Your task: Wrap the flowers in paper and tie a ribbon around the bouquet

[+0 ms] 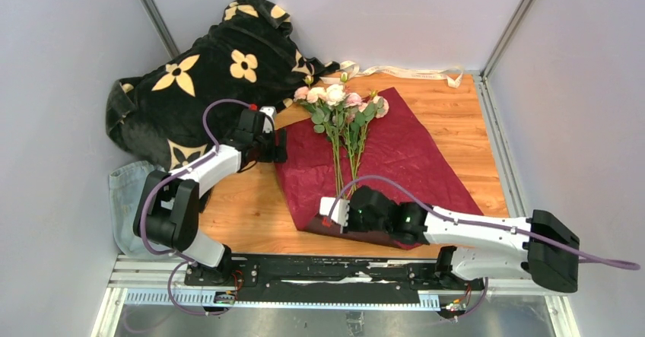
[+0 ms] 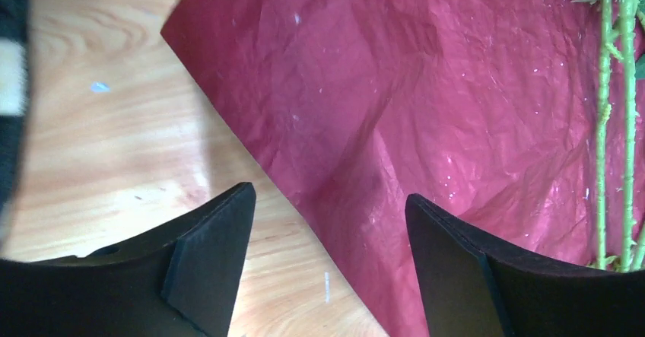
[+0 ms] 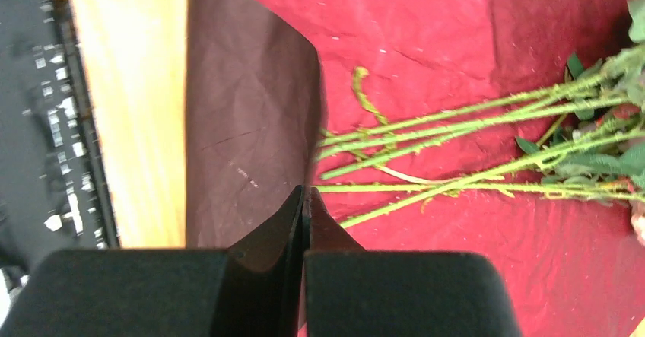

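The flowers, pink and cream roses, lie on the dark maroon paper with their stems pointing toward the near edge. My right gripper is shut on the paper's near edge, where a flap stands folded up, showing its darker underside beside the stem ends. My left gripper hovers open over the paper's left edge, one finger above wood, the other above paper, nothing between them. The cream ribbon lies along the back of the table.
A black blanket with cream flower prints is heaped at the back left, right behind the left arm. Blue denim cloth lies at the left edge. Grey walls close in the table's sides and back.
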### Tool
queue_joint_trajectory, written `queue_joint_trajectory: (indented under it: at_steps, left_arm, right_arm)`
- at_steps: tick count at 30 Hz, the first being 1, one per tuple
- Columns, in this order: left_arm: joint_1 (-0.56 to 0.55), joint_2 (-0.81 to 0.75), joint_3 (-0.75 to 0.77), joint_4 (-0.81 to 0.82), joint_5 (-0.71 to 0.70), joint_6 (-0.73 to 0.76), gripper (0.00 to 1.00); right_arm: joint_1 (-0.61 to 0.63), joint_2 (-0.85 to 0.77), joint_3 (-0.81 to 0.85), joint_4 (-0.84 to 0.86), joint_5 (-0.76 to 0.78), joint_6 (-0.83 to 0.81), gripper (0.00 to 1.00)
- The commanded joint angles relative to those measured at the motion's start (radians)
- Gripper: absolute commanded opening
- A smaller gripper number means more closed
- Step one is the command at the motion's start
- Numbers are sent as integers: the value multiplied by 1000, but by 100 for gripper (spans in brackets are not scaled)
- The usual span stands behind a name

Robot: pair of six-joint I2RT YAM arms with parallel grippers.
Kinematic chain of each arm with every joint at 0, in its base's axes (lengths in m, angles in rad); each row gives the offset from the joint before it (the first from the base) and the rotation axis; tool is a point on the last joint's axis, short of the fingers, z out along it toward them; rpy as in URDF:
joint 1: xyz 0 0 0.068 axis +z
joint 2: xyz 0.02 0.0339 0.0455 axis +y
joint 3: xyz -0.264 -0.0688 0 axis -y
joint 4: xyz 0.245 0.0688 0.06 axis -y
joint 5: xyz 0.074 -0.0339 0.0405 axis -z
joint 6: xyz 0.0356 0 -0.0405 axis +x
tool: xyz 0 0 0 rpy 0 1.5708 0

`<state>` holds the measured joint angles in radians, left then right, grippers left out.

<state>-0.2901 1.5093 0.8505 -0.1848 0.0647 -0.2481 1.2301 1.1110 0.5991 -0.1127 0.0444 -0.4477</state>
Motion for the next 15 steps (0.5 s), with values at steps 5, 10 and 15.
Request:
queue_joint_trajectory:
  at_steps: [5,10,15]
  left_arm:
    - [3,-158,152,-45,2,293,80]
    - [-15,-189,177,-250,366,458,72]
    - [-158,-194,80,-223,474,499,78]
  right_arm:
    - [-329,75,56,104,-212,10,0]
    - [-508,139,88,178,-370,26,0]
    - [-609,193,113,202,-466,53,0]
